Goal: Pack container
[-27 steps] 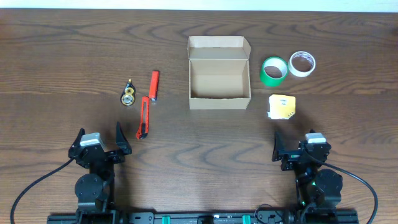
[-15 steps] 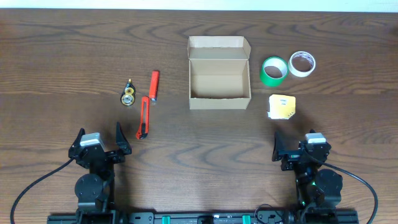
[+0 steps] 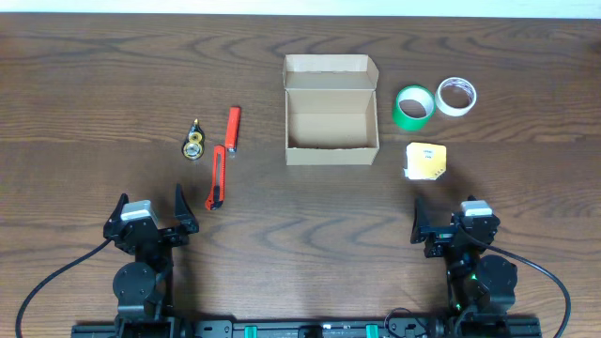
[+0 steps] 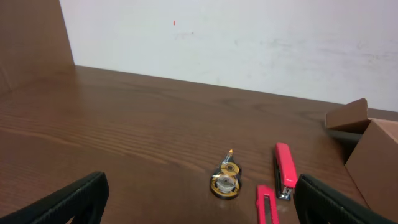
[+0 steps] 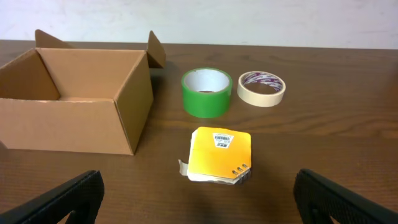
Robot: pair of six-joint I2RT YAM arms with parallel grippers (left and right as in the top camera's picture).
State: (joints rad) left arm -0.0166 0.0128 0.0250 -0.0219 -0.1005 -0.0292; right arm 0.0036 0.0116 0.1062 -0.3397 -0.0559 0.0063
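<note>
Unmarked container (image 3: 331, 122), barcode sticker (image 5: 222, 139) on yellow notepad (image 5: 214, 163), print unreadable, left hand (image 4: 199, 194) spread wide, right hand (image 5: 199, 194) likewise

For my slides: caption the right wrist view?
Open cardboard box, green tape roll, cream tape roll and yellow notepad on a wooden table.

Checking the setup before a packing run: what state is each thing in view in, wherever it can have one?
container: lid open, nothing inside.
green tape roll: lying flat, not packed.
white tape roll: lying flat, not packed.
yellow pad: lying flat, not packed.
left gripper: open, holding nothing.
right gripper: open, holding nothing.
</note>
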